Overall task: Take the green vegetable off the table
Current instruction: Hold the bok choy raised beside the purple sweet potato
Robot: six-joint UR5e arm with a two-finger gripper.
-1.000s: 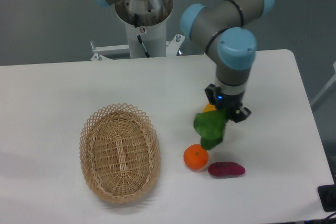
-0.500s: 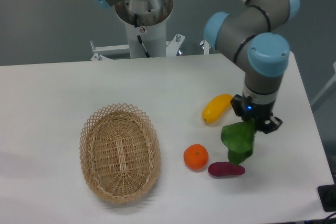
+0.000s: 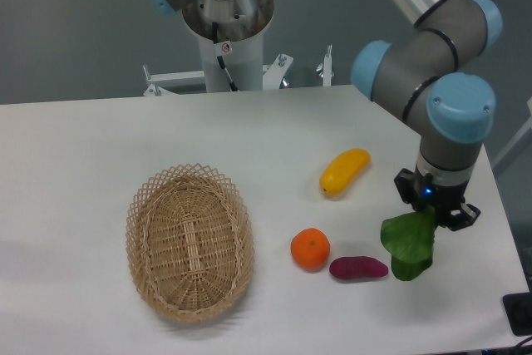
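Observation:
The green vegetable (image 3: 409,244) is a leafy dark green toy hanging from my gripper (image 3: 434,213), which is shut on its upper end. It hangs above the white table (image 3: 100,139) near the right edge, just right of the purple sweet potato (image 3: 358,268). Its pale stalk end is hidden by the fingers. The arm comes down from the upper right.
A yellow elongated fruit (image 3: 344,171) lies right of centre. An orange (image 3: 310,248) sits beside the sweet potato. A wicker basket (image 3: 189,241) stands at the left front. The robot's base column (image 3: 226,31) is at the back. The table's right edge is close to the gripper.
The gripper has carried the green vegetable steadily to the right, from above the orange to past the sweet potato. The yellow fruit, earlier hidden behind it, now shows fully.

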